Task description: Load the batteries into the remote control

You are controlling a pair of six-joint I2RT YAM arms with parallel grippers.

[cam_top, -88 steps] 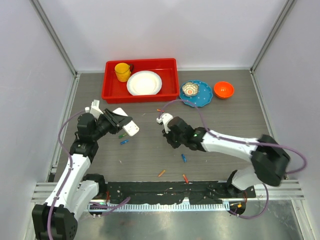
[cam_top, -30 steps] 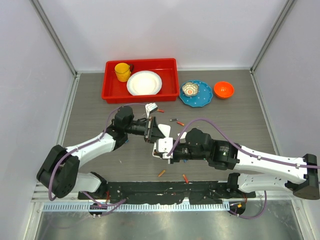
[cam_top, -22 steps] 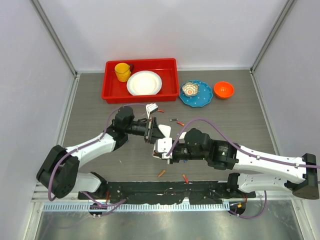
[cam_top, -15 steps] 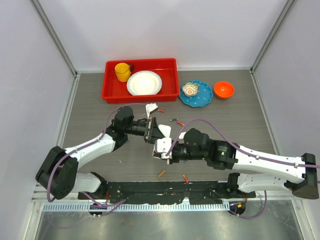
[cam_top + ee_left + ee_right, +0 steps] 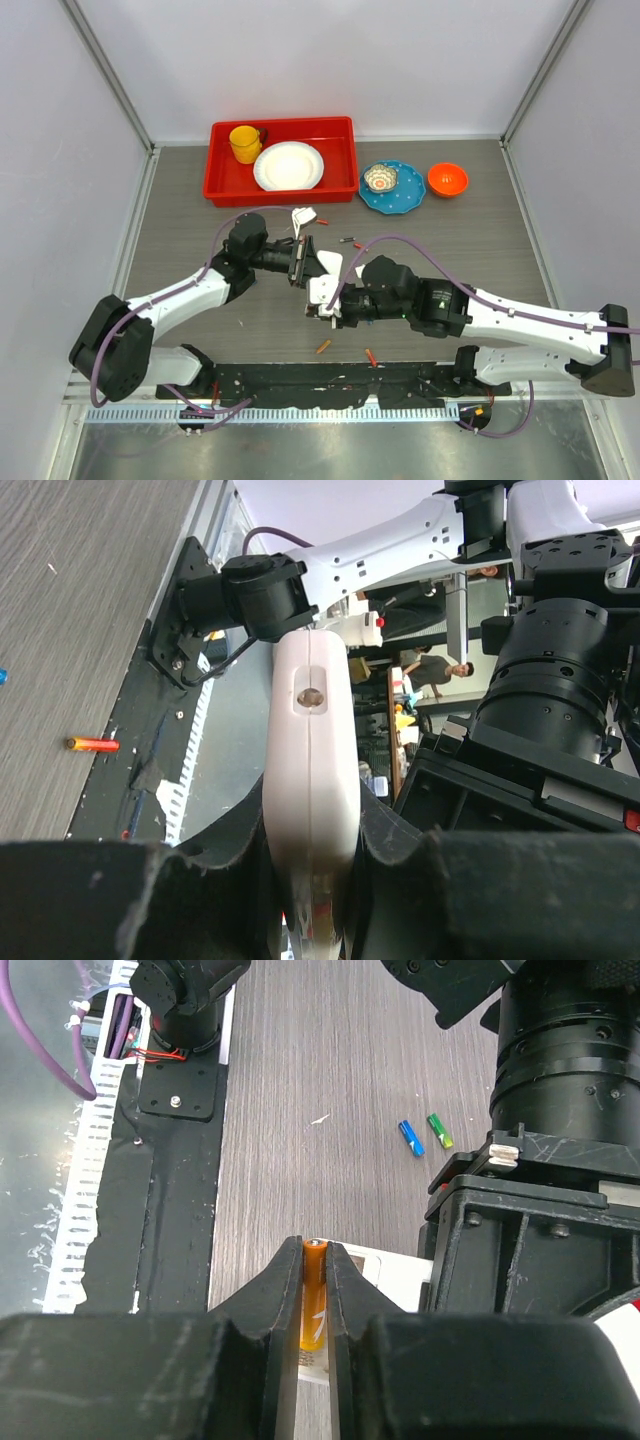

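Near edge of tabletop (image 5: pixel 450 240): two spare batts lie loose, one orange (image 5: pixel 322 347), one red (image 5: pixel 370 356), neither touched by either arm. Just beyond, mid-tabletop, R fingers (image 5: pixel 313 1252) are nearly closed, pinching an orange batt (image 5: pixel 313 1305) lengthwise, its tip poking past the pads. It sits right over a white face of the remote control (image 5: pixel 312 770); can't tell if touching. L fingers (image 5: pixel 312 825) are clamped fully down on the remote's sides, holding it up off the tabletop by the look of it, turned toward the R arm.

Step in hand, I'd say: seating this batt in the remote. Slot itself not visible. Next move prob needs batt lined up w/ the bay, right pole, pressed in, then R lets go; L must hold steady.

Farther off: more loose batts (image 5: pixel 346 240).
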